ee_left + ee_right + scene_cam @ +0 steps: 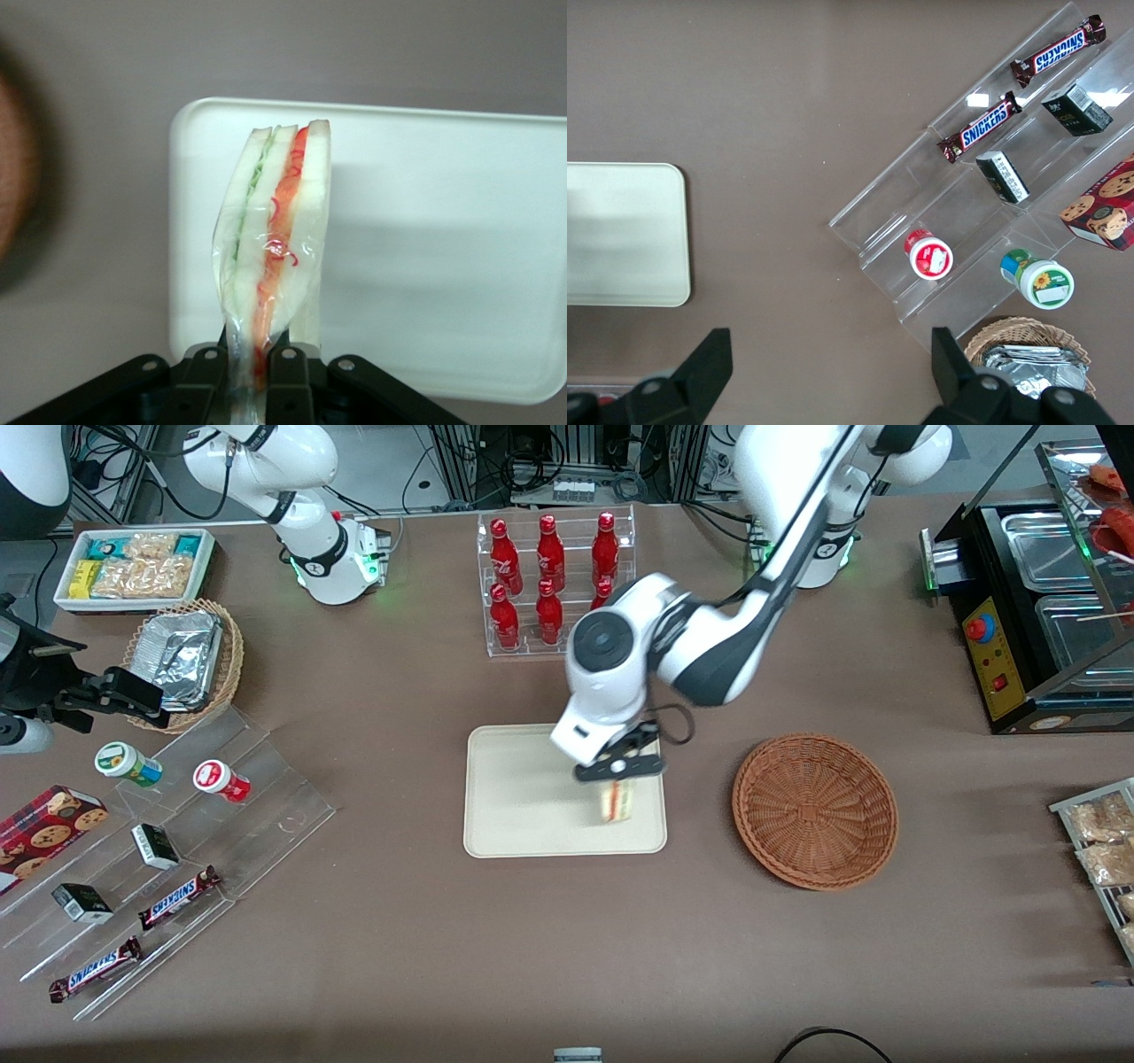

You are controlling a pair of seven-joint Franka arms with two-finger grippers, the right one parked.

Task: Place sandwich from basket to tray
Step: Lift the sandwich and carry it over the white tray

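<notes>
Gripping sandwich [275, 239], claw [257, 359] over tray [443, 248]

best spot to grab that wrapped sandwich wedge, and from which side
Pinch across the two flat bread faces near one end, coming from above. The sandwich is a thin wedge held on edge, filling edge showing. The end effector is shut on it this way, over the tray, with the basket beside.
</notes>
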